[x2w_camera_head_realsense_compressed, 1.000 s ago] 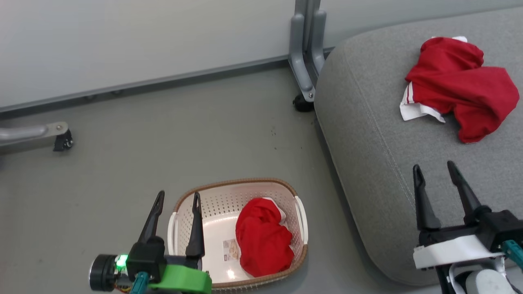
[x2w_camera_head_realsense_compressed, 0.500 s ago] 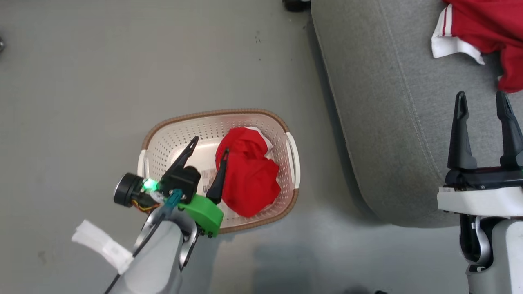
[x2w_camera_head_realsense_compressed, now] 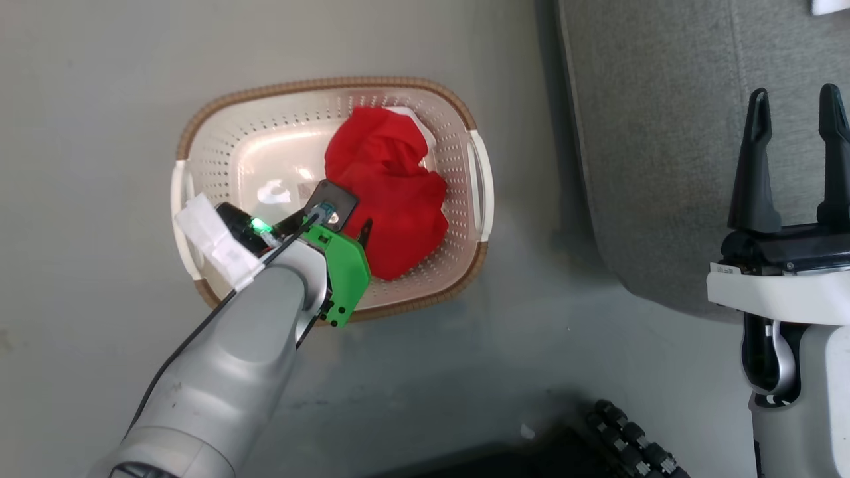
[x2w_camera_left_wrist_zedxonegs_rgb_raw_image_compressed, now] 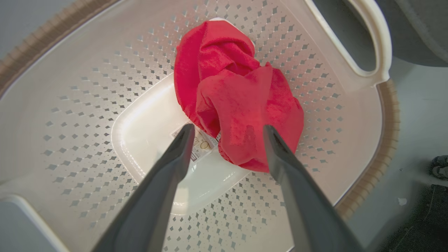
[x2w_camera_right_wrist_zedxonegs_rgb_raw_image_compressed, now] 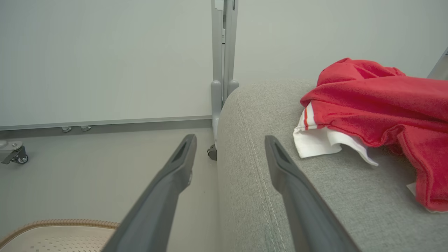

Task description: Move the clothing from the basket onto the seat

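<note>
Our left forearm (x2w_camera_head_realsense_compressed: 226,358) is glossy grey with a green bracket (x2w_camera_head_realsense_compressed: 346,275); our right tool (x2w_camera_head_realsense_compressed: 795,93) has dark fingers (x2w_camera_head_realsense_compressed: 754,172) on a white housing (x2w_camera_head_realsense_compressed: 777,292).

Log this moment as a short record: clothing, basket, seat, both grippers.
seat: grey sofa cushion
laundry basket: white, perforated, on the floor beside the seat
garment in basket: red, crumpled
garment on seat: red, white trim
left gripper: open, at the garment in basket, not gripping
right gripper: open, empty, near the seat's edge
</note>
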Controlling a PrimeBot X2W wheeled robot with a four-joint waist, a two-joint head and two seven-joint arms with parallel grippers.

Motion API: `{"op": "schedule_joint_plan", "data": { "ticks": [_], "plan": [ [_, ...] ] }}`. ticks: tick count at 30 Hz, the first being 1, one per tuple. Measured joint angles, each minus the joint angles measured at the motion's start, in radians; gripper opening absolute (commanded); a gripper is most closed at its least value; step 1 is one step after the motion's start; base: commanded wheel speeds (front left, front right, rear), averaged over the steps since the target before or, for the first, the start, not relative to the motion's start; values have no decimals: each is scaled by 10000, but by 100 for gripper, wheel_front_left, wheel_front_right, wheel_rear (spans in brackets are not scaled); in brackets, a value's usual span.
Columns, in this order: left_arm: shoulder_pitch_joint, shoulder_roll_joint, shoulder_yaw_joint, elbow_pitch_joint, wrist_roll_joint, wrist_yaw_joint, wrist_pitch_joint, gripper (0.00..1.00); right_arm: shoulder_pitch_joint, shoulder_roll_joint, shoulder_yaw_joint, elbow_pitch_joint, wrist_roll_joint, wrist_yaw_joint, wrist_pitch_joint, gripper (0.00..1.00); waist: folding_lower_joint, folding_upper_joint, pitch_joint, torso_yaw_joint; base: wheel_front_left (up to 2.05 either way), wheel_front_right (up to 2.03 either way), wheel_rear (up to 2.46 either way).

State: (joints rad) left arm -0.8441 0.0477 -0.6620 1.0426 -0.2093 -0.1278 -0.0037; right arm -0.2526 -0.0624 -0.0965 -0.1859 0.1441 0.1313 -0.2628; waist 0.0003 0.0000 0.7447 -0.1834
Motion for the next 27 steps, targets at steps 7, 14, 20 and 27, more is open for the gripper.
{"op": "schedule_joint_plan", "data": {
  "ticks": [7, 14, 20, 27],
  "plan": [
    [-774, 274, -1632, 328, -1609, -10, 738, 100, -152, 86, 56, -42, 173, 0, 0, 100, -1, 0, 900, -273, 0, 0, 0],
    [-1479, 750, -2585, 533, -2408, -10, 771, 100, -231, 105, 151, -148, 203, 2, 0, 100, -1, 0, 1455, -598, 0, 0, 0],
    [-1807, 911, -3346, 474, -3055, -12, 639, 100, -369, 115, 290, -151, 199, 2, 0, 100, -1, 0, 1814, -793, 0, 0, 0],
    [-2296, 1043, -4169, 531, -3488, -12, 92, 75, -550, 117, 366, -155, 217, 2, 0, 100, -2, 0, 2088, -987, 0, 0, 0]
  ]
}}
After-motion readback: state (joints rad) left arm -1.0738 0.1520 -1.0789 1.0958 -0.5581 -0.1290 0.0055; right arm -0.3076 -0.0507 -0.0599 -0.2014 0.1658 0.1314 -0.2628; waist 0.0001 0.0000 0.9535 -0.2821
